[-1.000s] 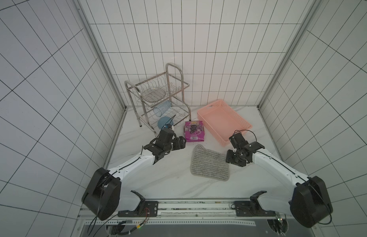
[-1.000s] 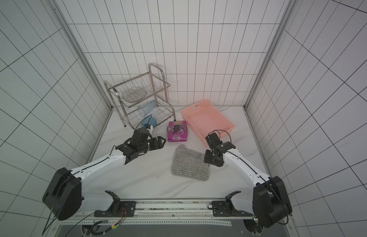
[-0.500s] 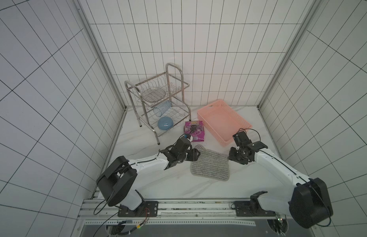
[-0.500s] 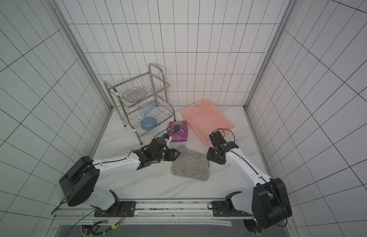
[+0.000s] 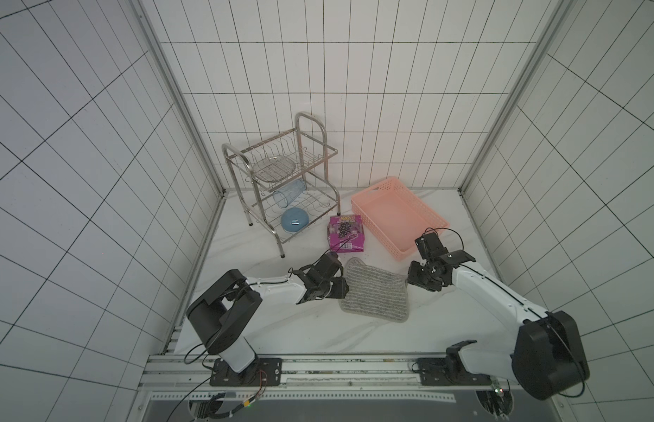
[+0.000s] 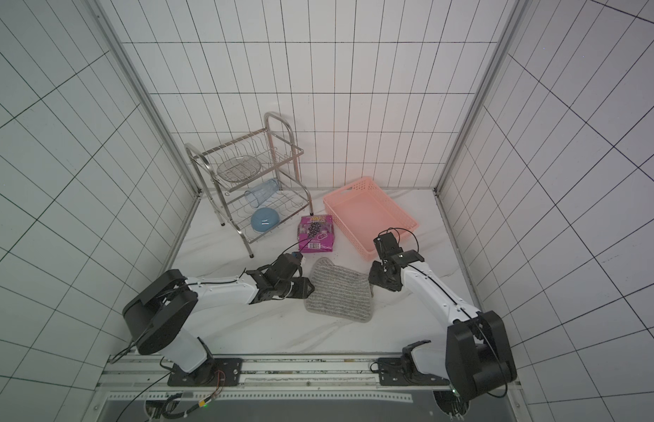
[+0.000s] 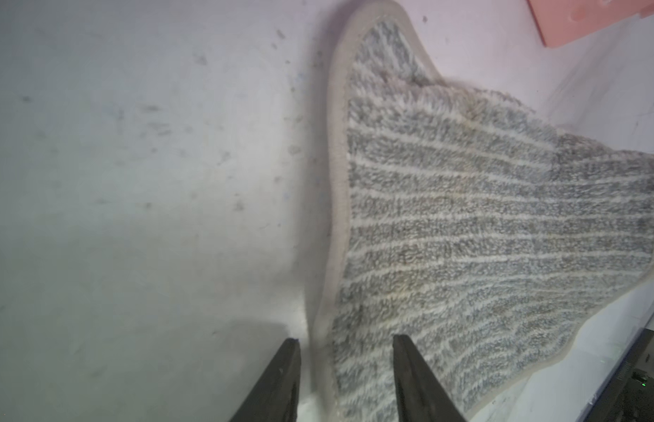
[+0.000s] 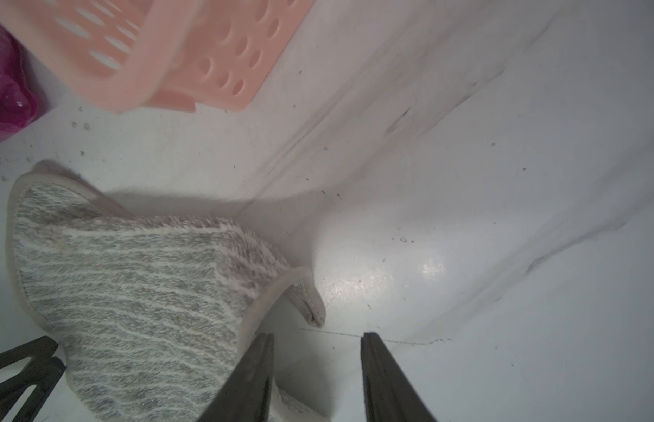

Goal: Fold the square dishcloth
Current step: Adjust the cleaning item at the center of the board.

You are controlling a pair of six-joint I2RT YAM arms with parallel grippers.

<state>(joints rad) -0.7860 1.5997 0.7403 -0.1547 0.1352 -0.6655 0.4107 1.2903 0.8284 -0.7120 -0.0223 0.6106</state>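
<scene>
The square dishcloth (image 5: pixel 374 294) (image 6: pixel 340 292), grey with fine stripes and a plain border, lies in the middle of the table. My left gripper (image 5: pixel 344 289) (image 6: pixel 309 288) is low at its left edge. In the left wrist view its open jaws (image 7: pixel 345 341) straddle the cloth's border (image 7: pixel 323 329). My right gripper (image 5: pixel 409 283) (image 6: pixel 371 281) is at the cloth's right edge. In the right wrist view it (image 8: pixel 316 338) is open just in front of the corner loop (image 8: pixel 310 303), which curls up off the table. One finger (image 8: pixel 257 369) hovers above the border.
A pink basket (image 5: pixel 371 189) stands behind the right gripper, its near corner close to that arm's wrist. A magenta snack packet (image 5: pixel 345 234) lies just behind the cloth. A metal dish rack (image 5: pixel 281 182) with a blue bowl (image 5: pixel 295 220) and a cup (image 5: pixel 288 193) stands at the back left.
My left arm swung from beside the rack across to the cloth's left edge while its jaws narrowed. My right gripper stayed at the cloth's right corner and narrowed slightly.
</scene>
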